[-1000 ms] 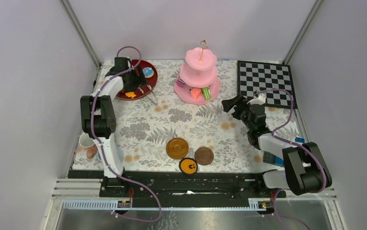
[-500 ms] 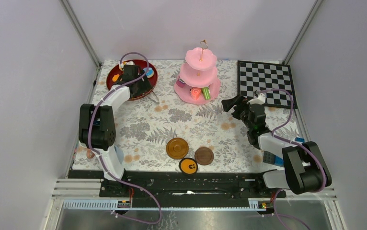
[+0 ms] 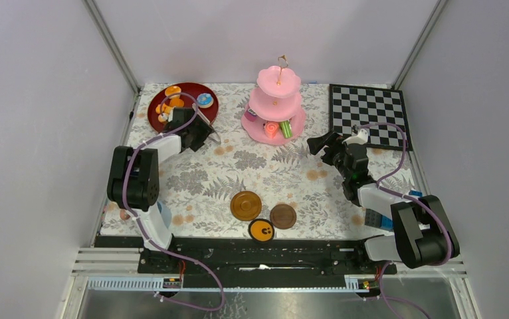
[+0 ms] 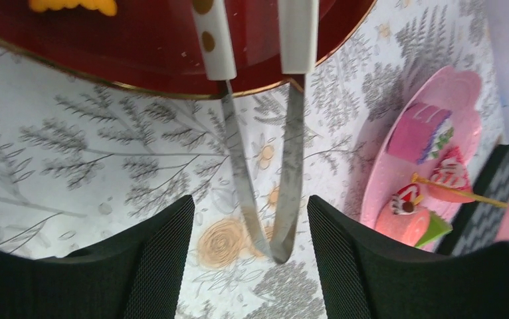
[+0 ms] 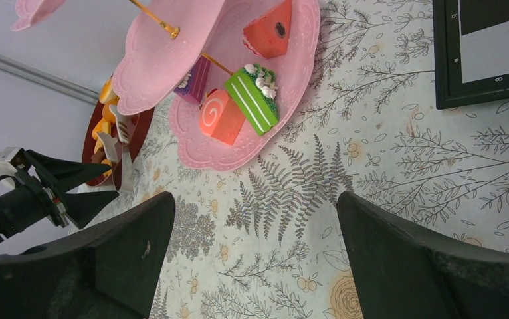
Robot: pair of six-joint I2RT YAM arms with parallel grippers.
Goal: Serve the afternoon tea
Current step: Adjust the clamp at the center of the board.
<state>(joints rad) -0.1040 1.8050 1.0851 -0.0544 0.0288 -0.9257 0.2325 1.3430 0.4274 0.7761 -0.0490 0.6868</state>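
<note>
The pink three-tier cake stand stands at the back centre, with toy pastries on its bottom tier: a pink roll, a green slice, a red wedge and a purple piece. The stand also shows in the left wrist view. A dark red plate at the back left holds orange pastries. Metal tongs rest with their white tips on that plate. My left gripper is open, its fingers on either side of the tongs' bend. My right gripper is open and empty, right of the stand.
Two brown saucers and a black-and-orange disc lie near the front edge. The chessboard lies at the back right. Blue blocks sit by the right arm's base. Grey walls close in the left, back and right sides.
My left gripper has drawn back off the red plate, toward the front and right, to the tongs' bend. The plate's pastries are uncovered now. The right arm has not moved.
</note>
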